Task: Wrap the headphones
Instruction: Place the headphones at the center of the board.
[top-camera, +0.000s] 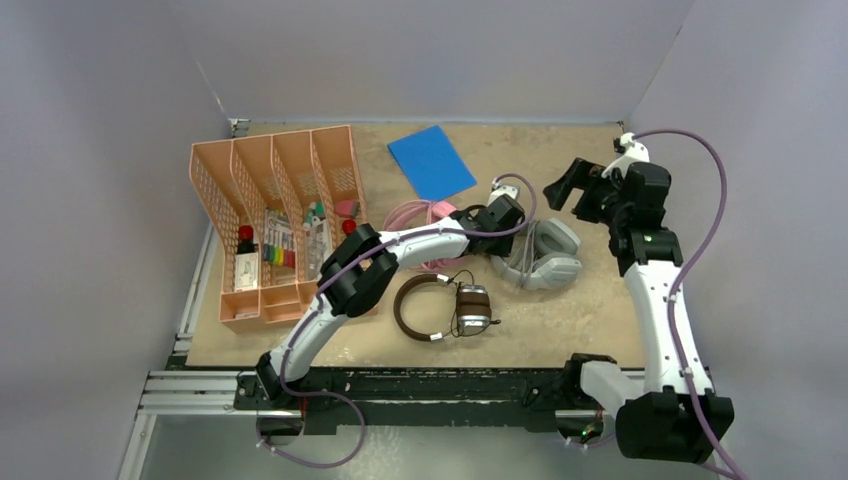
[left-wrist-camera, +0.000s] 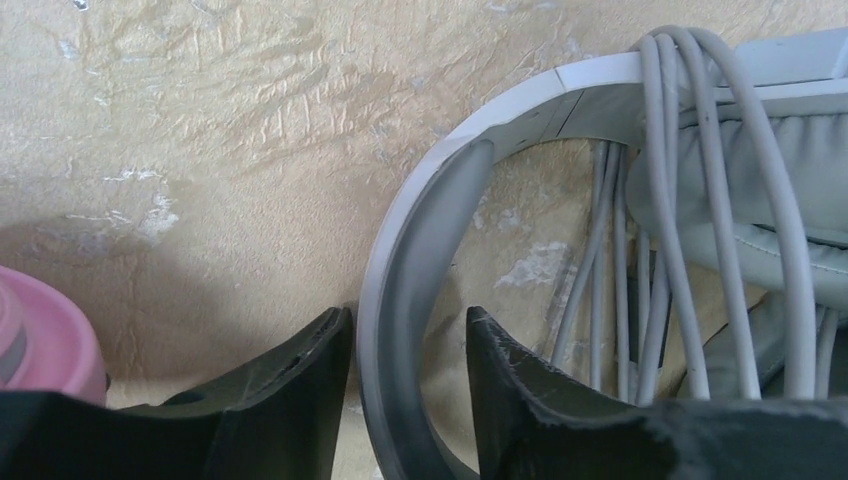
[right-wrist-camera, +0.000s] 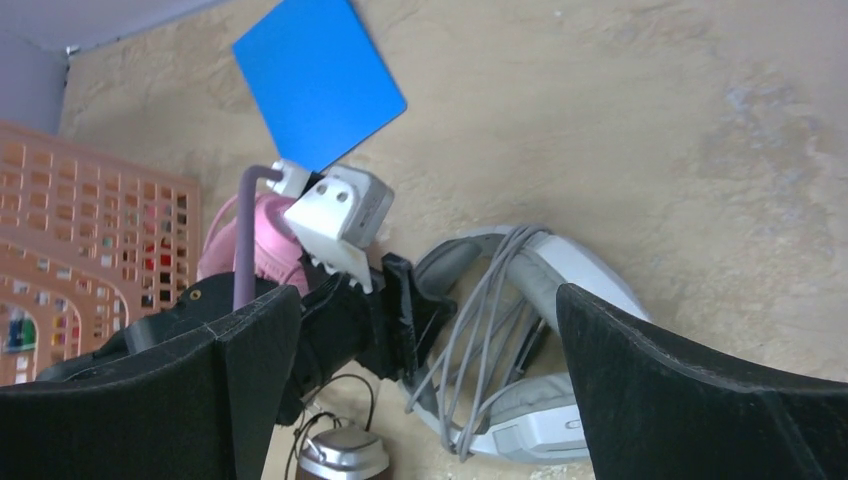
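Your left hand is opening around the headband of the light-grey over-ear headset, its grey cable already looped around it, on the tan desk; your right hand hovers above, fingers spread.

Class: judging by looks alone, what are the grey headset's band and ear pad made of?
Band: probably hard plastic, matt, smooth, with a moulded seam. Ear pad: looks like soft leatherette; it is puffy, creased and stitched along the edge. Neither can be confirmed by sight.
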